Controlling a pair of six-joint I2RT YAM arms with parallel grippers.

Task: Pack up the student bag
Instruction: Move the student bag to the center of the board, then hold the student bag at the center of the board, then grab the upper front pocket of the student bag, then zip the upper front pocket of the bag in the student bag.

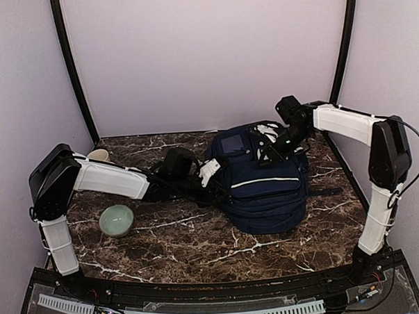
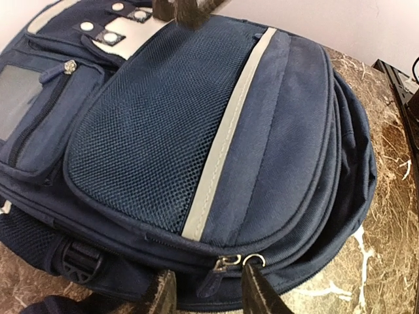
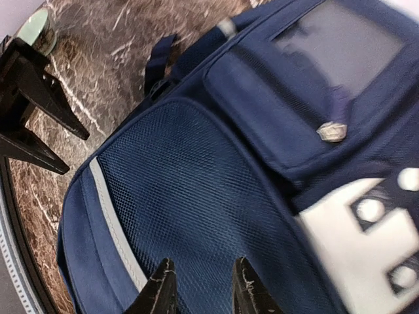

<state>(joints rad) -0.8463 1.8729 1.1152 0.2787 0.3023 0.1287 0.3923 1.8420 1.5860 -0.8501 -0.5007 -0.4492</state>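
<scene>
The student bag (image 1: pixel 266 186), navy with a pale stripe, lies flat on the marble table with its front pockets up. My left gripper (image 1: pixel 209 172) is at the bag's left edge. In the left wrist view its jaws (image 2: pixel 209 293) stand open on either side of a dark zipper pull (image 2: pixel 222 267), with a metal ring (image 2: pixel 254 259) at the right finger. My right gripper (image 1: pixel 272 153) hangs over the bag's upper part. In its own view it (image 3: pixel 204 289) is open just above the mesh pocket (image 3: pixel 196 196), with nothing between the fingers.
A pale green bowl (image 1: pixel 116 220) sits on the table at the front left, under the left arm. A light cup (image 1: pixel 98 155) stands at the back left corner. Enclosure walls surround the table on three sides.
</scene>
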